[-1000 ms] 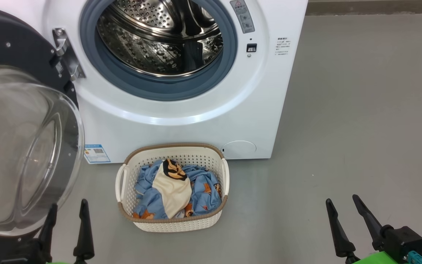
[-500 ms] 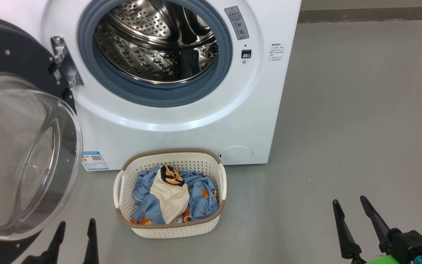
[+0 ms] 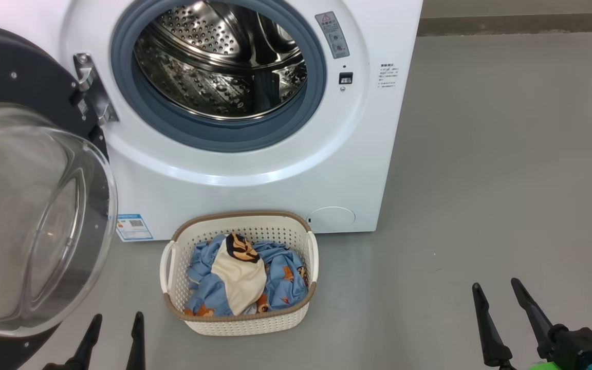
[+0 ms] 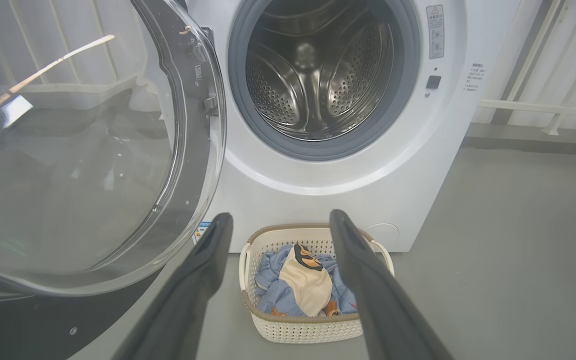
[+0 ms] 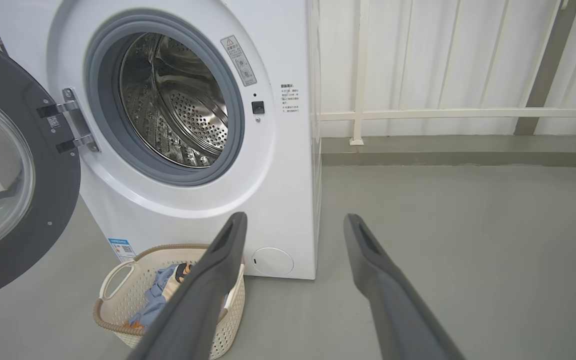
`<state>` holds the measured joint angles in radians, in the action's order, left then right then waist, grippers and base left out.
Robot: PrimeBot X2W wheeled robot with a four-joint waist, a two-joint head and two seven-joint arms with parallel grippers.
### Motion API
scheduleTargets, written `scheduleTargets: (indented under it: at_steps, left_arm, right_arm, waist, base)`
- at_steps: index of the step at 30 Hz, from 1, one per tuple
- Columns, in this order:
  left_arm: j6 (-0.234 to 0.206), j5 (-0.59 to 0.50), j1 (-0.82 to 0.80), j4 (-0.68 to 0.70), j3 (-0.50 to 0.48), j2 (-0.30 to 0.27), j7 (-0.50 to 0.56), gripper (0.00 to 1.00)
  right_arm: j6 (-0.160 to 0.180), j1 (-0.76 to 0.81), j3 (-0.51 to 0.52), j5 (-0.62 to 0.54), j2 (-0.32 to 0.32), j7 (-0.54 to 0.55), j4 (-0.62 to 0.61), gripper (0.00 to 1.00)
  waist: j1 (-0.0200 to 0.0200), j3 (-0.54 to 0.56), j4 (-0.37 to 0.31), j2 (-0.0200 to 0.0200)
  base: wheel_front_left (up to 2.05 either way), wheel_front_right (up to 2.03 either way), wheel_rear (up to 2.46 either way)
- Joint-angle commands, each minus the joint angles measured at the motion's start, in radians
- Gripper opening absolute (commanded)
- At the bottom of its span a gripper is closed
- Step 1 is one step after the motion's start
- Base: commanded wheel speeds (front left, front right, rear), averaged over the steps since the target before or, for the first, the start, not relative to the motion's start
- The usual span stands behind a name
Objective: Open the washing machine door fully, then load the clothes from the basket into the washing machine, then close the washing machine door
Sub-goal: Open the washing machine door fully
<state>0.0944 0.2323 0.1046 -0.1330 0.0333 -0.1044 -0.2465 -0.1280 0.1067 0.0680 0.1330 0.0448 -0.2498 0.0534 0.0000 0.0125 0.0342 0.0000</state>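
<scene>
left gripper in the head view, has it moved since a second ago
Yes. The left gripper has drawn back toward the robot and off the washing machine door, its tips now level with the front of the basket.

Left pincer (image 3: 116, 316) low, fingers parted, right pincer (image 3: 496, 283) low, fingers parted, both pointing forward

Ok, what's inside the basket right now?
Light-blue bear-print clothes are heaped in the basket, with a cream-white piece lying on top. Anything beneath that heap, including the basket's floor, is covered.
</scene>
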Motion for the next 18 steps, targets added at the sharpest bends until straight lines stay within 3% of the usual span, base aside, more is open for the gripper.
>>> scheduleTargets:
  at_steps: [1,18]
  left_arm:
    - [0.005,-0.009,-0.021,0.024,-0.031,-0.018,-0.01,1.0]
    - [0.01,-0.002,-0.045,0.008,-0.013,-0.014,-0.014,1.0]
  right_arm:
    - [-0.003,-0.014,-0.022,-0.005,0.006,-0.012,-0.028,1.0]
    - [-0.003,-0.02,-0.022,0.013,0.006,-0.012,-0.017,1.0]
  waist:
    - [0.0,-0.001,0.001,0.0]
    - [0.0,-0.011,0.024,0.0]
  base:
    - [0.0,0.0,0.0]
    - [0.0,0.0,0.0]
